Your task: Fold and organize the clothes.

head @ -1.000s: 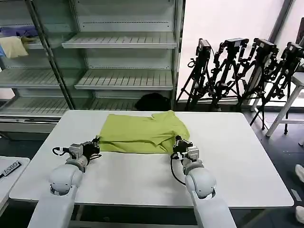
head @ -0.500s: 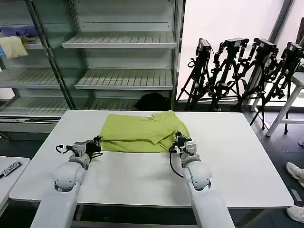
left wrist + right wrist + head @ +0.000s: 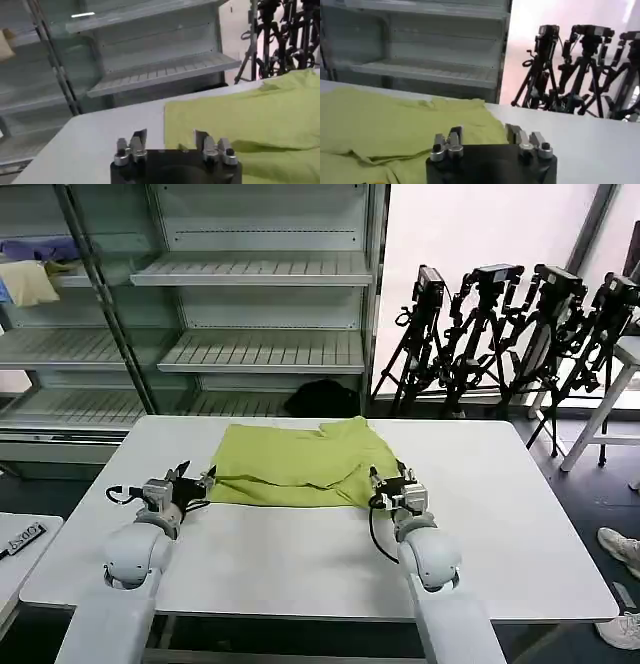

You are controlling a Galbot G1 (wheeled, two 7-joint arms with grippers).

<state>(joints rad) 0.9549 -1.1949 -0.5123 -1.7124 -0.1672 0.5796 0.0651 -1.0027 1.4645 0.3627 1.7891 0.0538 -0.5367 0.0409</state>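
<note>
The clothes, one lime yellow-green T-shirt, lie partly folded on the white table, with a fold ridge running near the front edge. My left gripper sits open at the shirt's near left corner. In the left wrist view that gripper frames the corner of the shirt, nothing pinched. My right gripper rests open at the near right corner. The right wrist view shows that gripper with the edge of the shirt lying between the fingers, not held.
Grey shelving stands behind the table, with a cream cloth and a blue-purple cloth on its upper left shelf. Black tripods crowd the back right. A small side table sits at the left.
The right gripper has shifted a little right and back from the shirt's near right corner, which now lies flat. The left gripper has drawn slightly left of the near left corner.
</note>
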